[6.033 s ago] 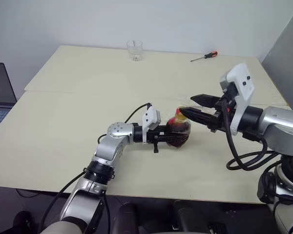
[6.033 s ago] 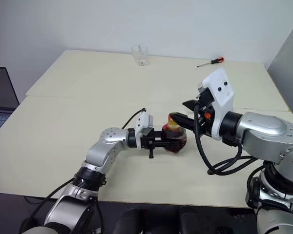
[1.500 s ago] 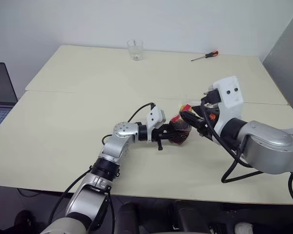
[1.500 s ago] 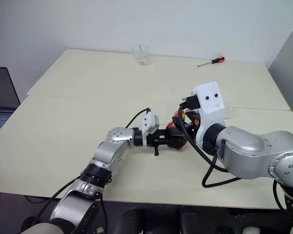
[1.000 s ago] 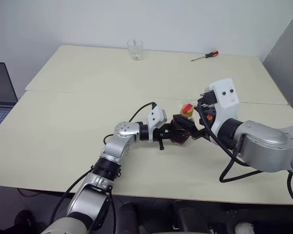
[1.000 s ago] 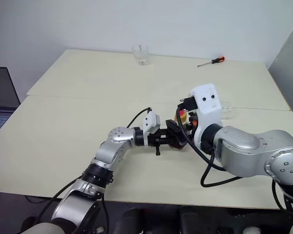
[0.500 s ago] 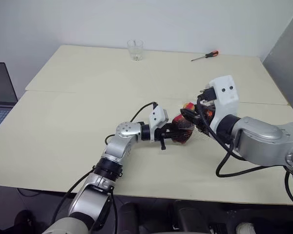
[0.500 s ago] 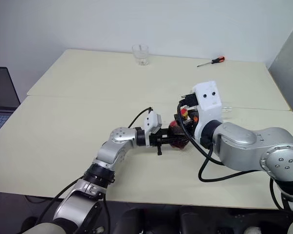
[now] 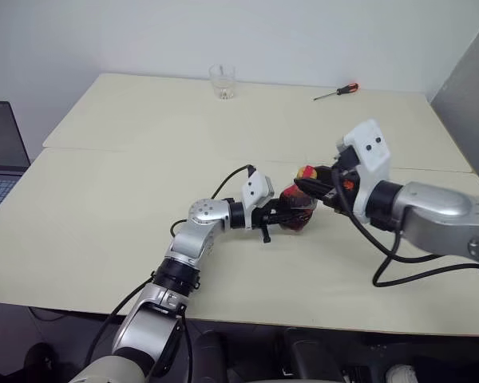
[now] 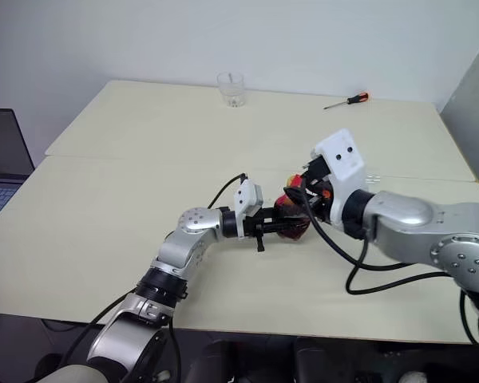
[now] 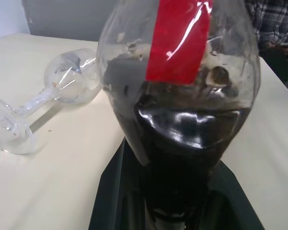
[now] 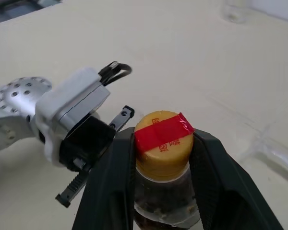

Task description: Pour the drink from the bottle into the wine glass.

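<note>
We see the bottle [image 9: 294,214] upright near the middle of the pale worktop [image 9: 104,199], and the left gripper [image 9: 281,217] comes in level from the left, its fingers [image 11: 116,191] clamped on the round lower body. The drink [image 11: 182,143] fills the lower part of the bottle, below the red label. The right gripper [image 12: 164,143] sits at the top, fingers [image 12: 113,177] closed on either side of the yellow cap [image 12: 163,139] (a strip of red tape crosses it). Behind the bottle, the wine glass [image 11: 43,103] lies on its side on the worktop, apart from the bottle. At the far edge stand a clear tumbler [image 9: 222,80] and, further right, a red-handled screwdriver [image 9: 334,92].
</note>
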You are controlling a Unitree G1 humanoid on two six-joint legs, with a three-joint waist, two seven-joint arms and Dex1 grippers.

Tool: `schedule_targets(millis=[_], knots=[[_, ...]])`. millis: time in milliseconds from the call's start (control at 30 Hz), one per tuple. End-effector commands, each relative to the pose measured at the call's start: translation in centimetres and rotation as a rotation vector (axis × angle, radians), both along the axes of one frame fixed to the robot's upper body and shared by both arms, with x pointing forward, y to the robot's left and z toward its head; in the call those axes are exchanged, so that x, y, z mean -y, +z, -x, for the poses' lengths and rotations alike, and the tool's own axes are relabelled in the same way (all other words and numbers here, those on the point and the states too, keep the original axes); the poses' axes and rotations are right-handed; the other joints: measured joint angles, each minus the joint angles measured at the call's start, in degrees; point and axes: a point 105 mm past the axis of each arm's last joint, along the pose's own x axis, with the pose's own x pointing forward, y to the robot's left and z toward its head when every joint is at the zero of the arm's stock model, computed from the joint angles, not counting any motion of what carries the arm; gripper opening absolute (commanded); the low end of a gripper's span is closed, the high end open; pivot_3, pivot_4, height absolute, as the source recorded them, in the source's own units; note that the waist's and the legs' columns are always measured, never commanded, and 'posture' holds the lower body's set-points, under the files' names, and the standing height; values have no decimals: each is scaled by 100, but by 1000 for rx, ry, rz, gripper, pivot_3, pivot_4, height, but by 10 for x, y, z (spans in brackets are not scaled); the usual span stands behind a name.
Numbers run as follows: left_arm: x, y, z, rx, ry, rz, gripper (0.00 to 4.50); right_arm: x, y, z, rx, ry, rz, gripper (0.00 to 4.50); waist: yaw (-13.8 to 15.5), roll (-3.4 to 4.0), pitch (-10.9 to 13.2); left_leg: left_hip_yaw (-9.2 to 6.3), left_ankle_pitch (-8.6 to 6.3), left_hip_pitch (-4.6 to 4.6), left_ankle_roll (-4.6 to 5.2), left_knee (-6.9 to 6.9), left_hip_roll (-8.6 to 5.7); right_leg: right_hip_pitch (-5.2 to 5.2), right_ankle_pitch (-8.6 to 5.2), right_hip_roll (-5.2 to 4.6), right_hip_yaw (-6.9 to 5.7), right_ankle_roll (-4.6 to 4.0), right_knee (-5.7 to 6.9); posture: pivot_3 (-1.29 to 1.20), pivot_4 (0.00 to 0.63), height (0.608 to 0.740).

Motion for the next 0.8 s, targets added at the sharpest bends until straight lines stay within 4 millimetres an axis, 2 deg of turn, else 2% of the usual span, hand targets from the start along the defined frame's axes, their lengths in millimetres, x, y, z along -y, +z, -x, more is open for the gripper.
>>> schedule_targets(millis=[33, 200, 367, 533, 800], knots=[[7, 18, 4, 63, -30, 35, 638, -7, 6, 9, 49, 327, 73, 1259, -10, 0, 0, 2, 0, 3, 0, 0, 1, 1, 0, 1, -2, 0, 0, 0, 150, 740], [5, 18, 4, 66, -10, 42, 637, -3, -7, -14, 13, 509, 140, 1259, -26, 1, 0, 1, -1, 15, 1, -2, 2, 2, 0, 15, 5, -1, 2, 0, 150, 740], [3, 17, 7, 60, 1, 42, 636, -7, -9, -33, 28, 533, 190, 1259, -2, 4, 2, 3, -1, 15, 1, -4, 5, -3, 0, 21, 5, -3, 7, 0, 150, 740], [0, 18, 6, 58, 14, 41, 635, -7, 1, -21, 8, 558, 143, 1259, 28, 4, 3, 6, -1, 10, 0, -3, 2, -3, 14, 9, 3, -27, 6, 0, 150, 740], [2, 17, 5, 53, -2, 29, 634, 2, 27, 3, 56, 486, 29, 4104, 25, 4, 3, 6, -1, 11, 0, 1, -2, 1, 14, 1, -2, -26, 11, 0, 150, 740]])
